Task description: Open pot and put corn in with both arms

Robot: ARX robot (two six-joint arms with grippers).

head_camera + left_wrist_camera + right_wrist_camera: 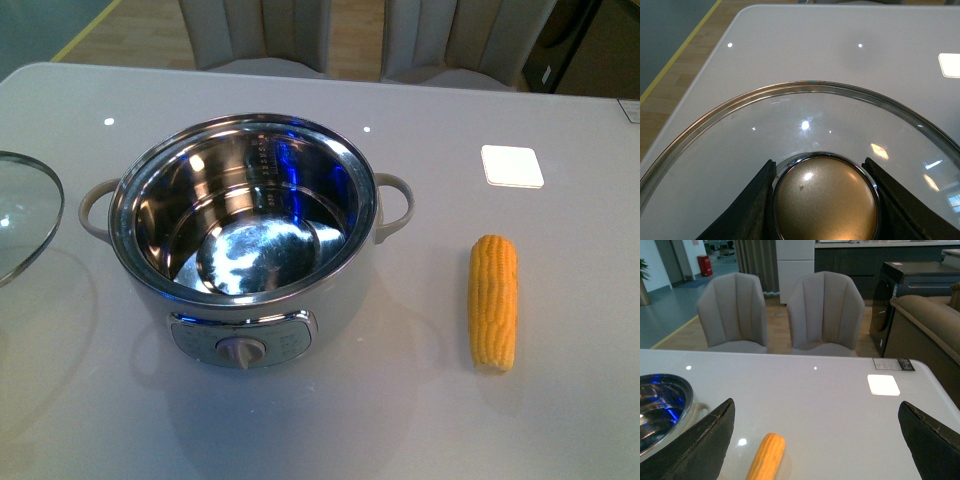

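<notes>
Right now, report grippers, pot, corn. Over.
Left gripper shut on metal knob of round glass lid, lid off. Right gripper open, empty. Yellow corn cob lies right of shiny steel pot, pot empty. Nothing between them.

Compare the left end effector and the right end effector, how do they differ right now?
The left end effector sits tight against both sides of the knob on the glass lid. The right end effector is spread wide and holds nothing. The left one is over the lid, while the right one hangs over the table near the corn. Both are black.
</notes>
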